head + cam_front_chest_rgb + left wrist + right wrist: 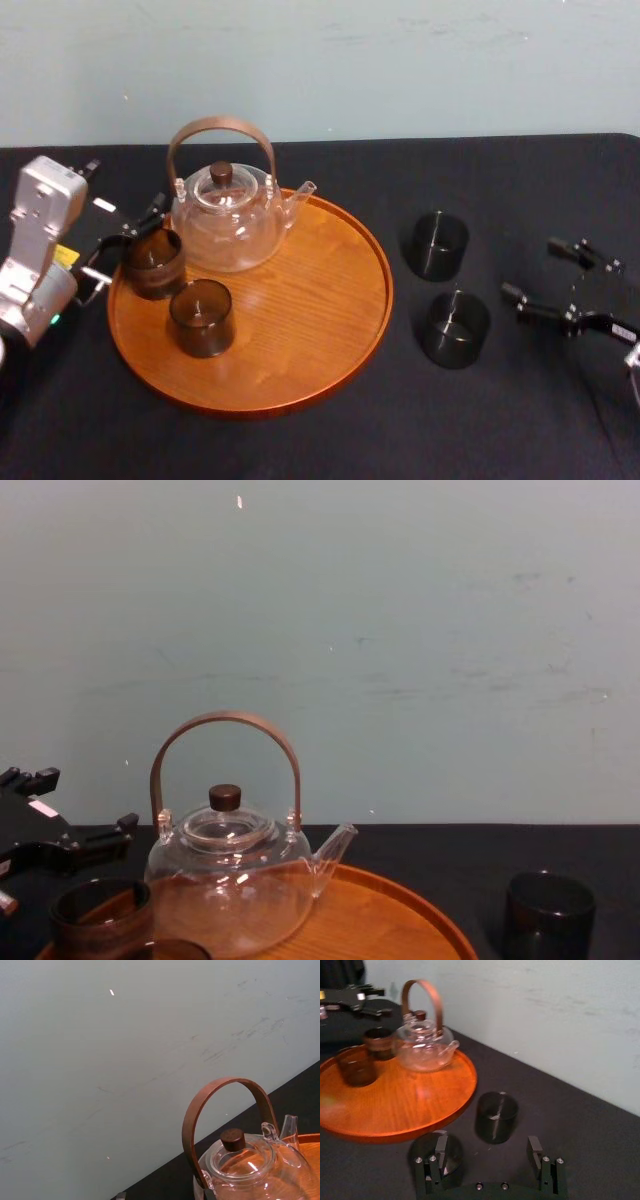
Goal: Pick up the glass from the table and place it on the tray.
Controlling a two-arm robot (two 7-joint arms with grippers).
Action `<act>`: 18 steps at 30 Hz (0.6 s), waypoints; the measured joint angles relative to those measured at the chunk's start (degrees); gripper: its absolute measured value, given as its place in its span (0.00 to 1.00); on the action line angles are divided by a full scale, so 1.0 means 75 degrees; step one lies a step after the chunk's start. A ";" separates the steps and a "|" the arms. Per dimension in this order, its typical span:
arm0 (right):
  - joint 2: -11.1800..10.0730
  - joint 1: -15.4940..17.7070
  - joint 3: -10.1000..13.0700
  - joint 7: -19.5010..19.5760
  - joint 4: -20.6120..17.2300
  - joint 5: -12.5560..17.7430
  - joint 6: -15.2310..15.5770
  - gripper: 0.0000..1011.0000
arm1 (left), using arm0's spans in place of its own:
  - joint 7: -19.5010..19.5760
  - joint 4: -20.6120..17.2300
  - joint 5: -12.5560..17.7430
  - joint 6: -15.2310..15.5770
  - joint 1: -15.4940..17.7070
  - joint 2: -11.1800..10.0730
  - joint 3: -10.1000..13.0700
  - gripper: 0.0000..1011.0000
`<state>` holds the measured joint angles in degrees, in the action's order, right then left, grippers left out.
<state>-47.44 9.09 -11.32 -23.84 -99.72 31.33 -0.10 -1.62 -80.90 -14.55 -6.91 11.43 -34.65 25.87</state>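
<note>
Two dark-brown glasses stand on the black table right of the round wooden tray [300, 340]: a far glass [437, 245] and a near glass [455, 328]. My right gripper [530, 268] hovers open just right of them, holding nothing. In the right wrist view the far glass [496, 1115] stands ahead of the open right gripper [487, 1155], and the near glass [432, 1146] is partly hidden behind one finger. Two more glasses sit on the tray, one at its left rim [153, 262] and one nearer the front [201, 317]. My left gripper [128, 242] is open beside the left-rim glass.
A clear glass teapot [228, 215] with an arched brown handle stands at the back left of the tray. The tray's right half [320, 290] is bare wood. A pale wall runs behind the table. Black tabletop stretches in front of the tray and at the far right.
</note>
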 joint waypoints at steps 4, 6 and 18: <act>-0.0145 0.0215 0.0087 -0.0332 -0.0075 0.0057 -0.0030 0.99 | 0.0000 0.0000 0.0000 0.0000 0.0000 0.0000 0.0000 0.99; -0.0192 0.0281 0.0109 -0.0468 -0.0093 0.0067 -0.0050 0.99 | 0.0000 0.0000 0.0000 0.0000 0.0000 0.0000 -0.0001 0.99; -0.0364 0.0449 0.0080 -0.1265 -0.0032 -0.0239 -0.0230 0.99 | 0.0000 0.0000 0.0000 0.0000 0.0000 0.0000 -0.0001 0.99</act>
<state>-50.17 12.46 -10.72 -33.32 -99.96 29.54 -1.83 -1.62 -80.90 -14.55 -6.91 11.43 -34.65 25.86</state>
